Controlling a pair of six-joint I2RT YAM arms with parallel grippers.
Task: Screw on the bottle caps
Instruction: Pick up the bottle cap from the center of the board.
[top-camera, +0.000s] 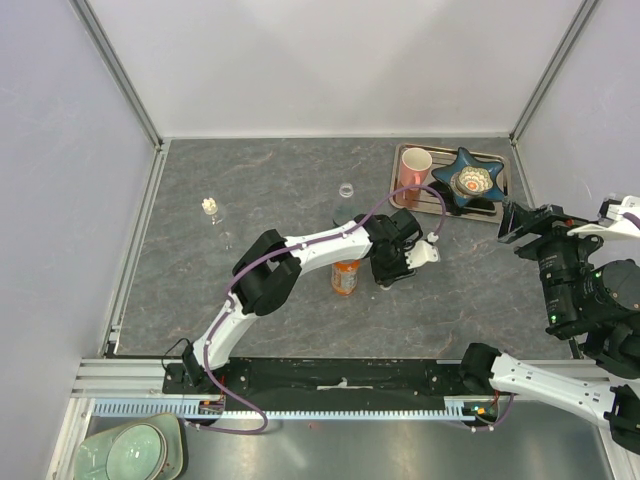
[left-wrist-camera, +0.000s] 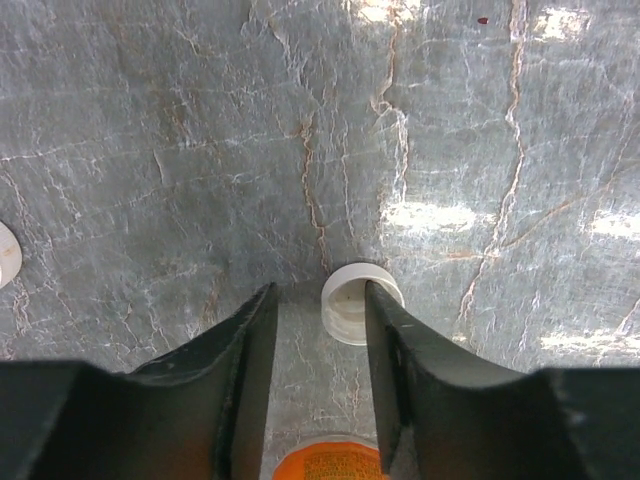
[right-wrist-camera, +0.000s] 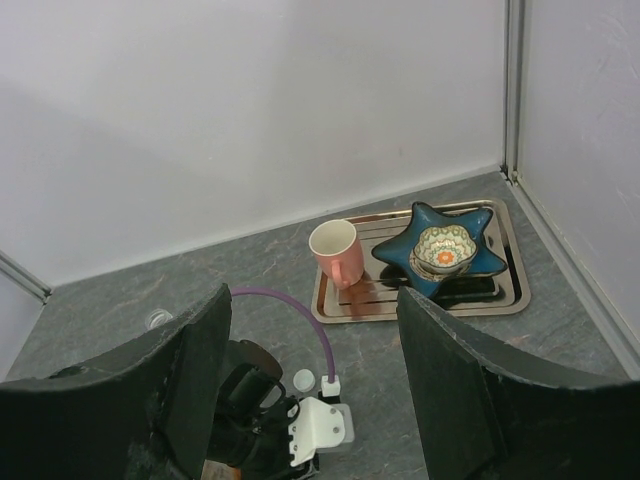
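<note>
Left gripper (left-wrist-camera: 318, 298) is open and low over the grey stone-pattern table (left-wrist-camera: 150, 150), holding nothing. A white bottle cap (left-wrist-camera: 352, 302) sits on the table at the fingertips, inside the gap. It's off-centre, hard against the finger on the right of the wrist view. That finger overlaps the cap's edge, so I can't tell if they touch. The other finger is clear of it.

The orange bottle (top-camera: 345, 277) stands upright just beside the left gripper, on its near-left side in the top view. In the left wrist view its orange label shows at the bottom edge, between the finger roots. A second white cap (left-wrist-camera: 5, 255) is cut off at that view's left edge, well apart from the fingers.

The clear bottle (top-camera: 211, 209) is far off to the left of the table. The tiny clear bottle (top-camera: 346, 188) stands further back, near the middle.

Right gripper (right-wrist-camera: 313, 300) has its fingers spread wide with nothing between them. It is raised at the right side and faces a metal tray (right-wrist-camera: 500, 300). The tray holds a pink mug (right-wrist-camera: 335, 252) and a blue star-shaped dish (right-wrist-camera: 400, 250) with a patterned bowl (right-wrist-camera: 445, 248) in it.
</note>
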